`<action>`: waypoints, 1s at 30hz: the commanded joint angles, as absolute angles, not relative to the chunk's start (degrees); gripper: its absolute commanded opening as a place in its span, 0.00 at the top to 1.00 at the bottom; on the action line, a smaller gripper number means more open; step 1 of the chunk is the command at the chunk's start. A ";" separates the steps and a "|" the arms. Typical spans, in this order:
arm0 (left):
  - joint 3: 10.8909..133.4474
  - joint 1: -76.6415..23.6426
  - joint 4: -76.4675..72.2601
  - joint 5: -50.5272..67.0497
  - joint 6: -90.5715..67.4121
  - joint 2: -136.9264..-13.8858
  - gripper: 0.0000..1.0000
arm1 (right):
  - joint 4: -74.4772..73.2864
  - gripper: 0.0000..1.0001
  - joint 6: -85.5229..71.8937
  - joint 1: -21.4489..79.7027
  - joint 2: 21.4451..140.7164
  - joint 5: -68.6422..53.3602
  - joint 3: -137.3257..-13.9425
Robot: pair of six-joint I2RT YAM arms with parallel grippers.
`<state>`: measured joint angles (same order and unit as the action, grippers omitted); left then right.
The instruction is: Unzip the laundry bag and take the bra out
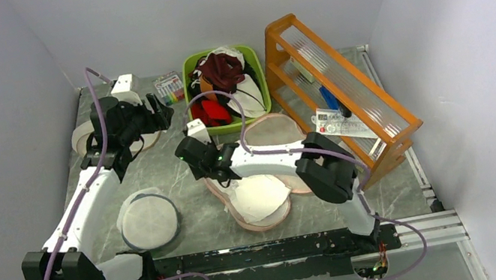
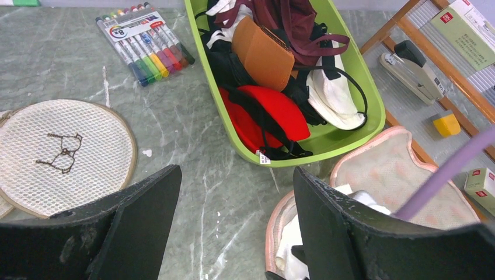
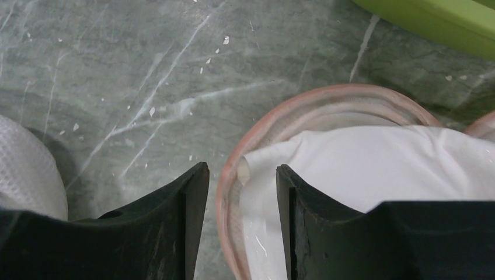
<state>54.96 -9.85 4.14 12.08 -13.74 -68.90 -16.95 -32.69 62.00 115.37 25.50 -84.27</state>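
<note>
The laundry bag [image 1: 270, 132] lies open in the middle of the table, its lid half folded back towards the green basket, pink edge showing. The white bra [image 1: 260, 195] lies in its lower half. My right gripper [image 1: 215, 178] is open and straddles the bag's left pink rim [image 3: 230, 175], one finger outside on the table, one inside over the bra [image 3: 373, 169]. My left gripper [image 1: 166, 115] is open and empty, hovering left of the basket; in its view [image 2: 236, 227] the bag's open lid [image 2: 403, 169] shows at the lower right.
A green basket [image 1: 256, 62] of dark, red and white garments stands behind the bag. A wooden rack [image 1: 352, 100] with small items is on the right. Marker pens [image 1: 168, 87] lie at the back. Round white mesh discs lie at the front left [image 1: 148, 221] and back left [image 2: 64, 154].
</note>
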 commanded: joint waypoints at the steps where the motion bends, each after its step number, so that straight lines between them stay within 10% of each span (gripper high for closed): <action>1: 57.08 -9.93 3.70 12.44 -13.19 -67.51 0.19 | -16.62 0.53 -34.00 61.91 119.08 27.85 -87.85; 30: 56.87 -9.78 3.13 14.15 -13.89 -67.33 0.20 | -18.65 0.94 -33.84 61.35 114.10 29.95 -85.43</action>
